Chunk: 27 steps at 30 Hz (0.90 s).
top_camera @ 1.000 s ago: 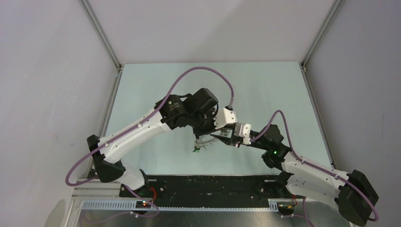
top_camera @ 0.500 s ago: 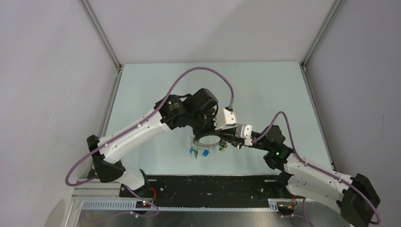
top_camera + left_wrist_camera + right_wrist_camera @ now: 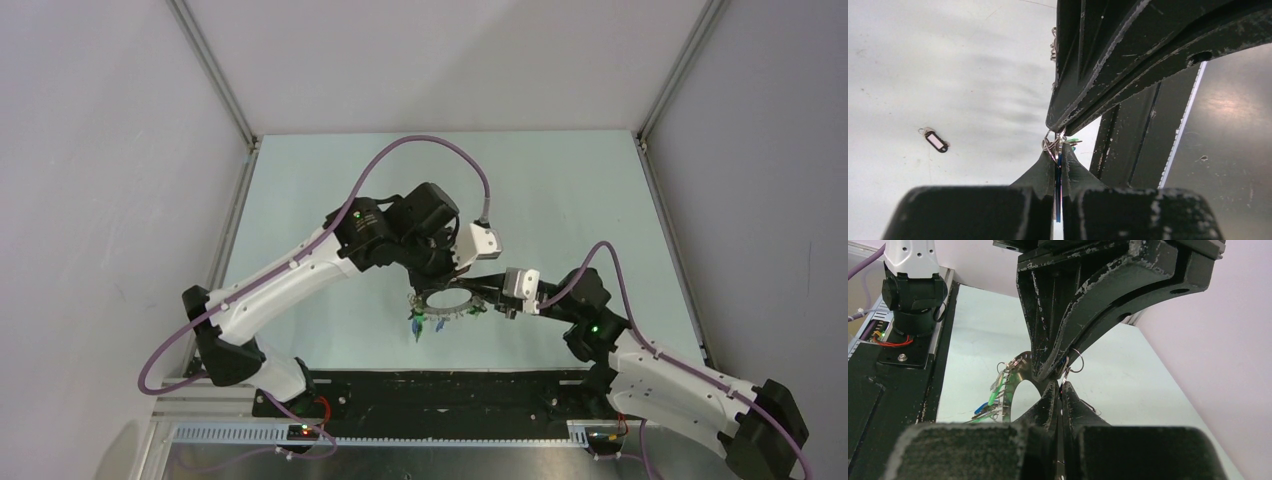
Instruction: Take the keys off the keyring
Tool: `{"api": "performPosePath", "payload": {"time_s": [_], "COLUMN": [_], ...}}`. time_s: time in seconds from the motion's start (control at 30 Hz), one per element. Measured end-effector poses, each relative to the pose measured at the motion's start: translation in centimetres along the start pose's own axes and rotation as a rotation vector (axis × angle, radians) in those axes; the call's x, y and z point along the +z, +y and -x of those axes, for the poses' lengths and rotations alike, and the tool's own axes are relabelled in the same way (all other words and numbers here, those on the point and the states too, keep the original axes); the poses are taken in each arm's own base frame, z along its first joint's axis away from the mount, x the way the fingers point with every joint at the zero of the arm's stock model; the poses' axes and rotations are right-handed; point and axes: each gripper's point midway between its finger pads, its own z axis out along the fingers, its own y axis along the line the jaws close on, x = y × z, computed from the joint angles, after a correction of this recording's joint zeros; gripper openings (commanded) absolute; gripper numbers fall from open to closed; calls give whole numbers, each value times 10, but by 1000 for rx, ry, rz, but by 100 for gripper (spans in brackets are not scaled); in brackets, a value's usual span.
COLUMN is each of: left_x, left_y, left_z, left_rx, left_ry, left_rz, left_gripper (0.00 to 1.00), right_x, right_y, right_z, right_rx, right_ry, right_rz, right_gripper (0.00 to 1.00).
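The keyring [image 3: 445, 301] is a thin silver hoop held above the table, with the keys [image 3: 420, 326] hanging off its near-left side. In the right wrist view the keyring [image 3: 1014, 371] carries green and blue-headed keys [image 3: 988, 401] on its left. My left gripper [image 3: 432, 287] is shut on the hoop's rim. In its own view, the left gripper [image 3: 1058, 150] has a thin bluish edge and small split rings between its pads. My right gripper [image 3: 482, 301] meets it tip to tip from the right. The right gripper [image 3: 1061, 386] is shut on a thin metal key under a small split ring [image 3: 1076, 362].
A small black tag [image 3: 936, 141] lies alone on the pale table, left of the grippers. The black base plate [image 3: 430, 392] and both arm bases run along the near edge. Grey walls [image 3: 100, 150] close in the sides and back.
The right gripper has shut on a key beside the left gripper's tips. The hoop still shows as an open oval, and the right arm has shifted a little to the right.
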Motion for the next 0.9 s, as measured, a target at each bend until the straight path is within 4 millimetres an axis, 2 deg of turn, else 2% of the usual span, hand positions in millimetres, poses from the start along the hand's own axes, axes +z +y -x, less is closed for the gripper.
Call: {"api": "performPosePath", "payload": {"time_s": [0.43,0.9], "left_x": [0,5], "left_y": [-8,-15], "left_z": [9,12], "left_rx": [-64,-125], "left_ry": [-52,-87], "left_rz": [-88,-214], "left_gripper": [0,0], "right_x": [-8,-14], "right_y": [0,0], "right_z": [10,11], "right_rx": [-14,-12], "right_ry": [-15,-11], "right_rz": [-20,-46], "right_gripper": [0,0]}}
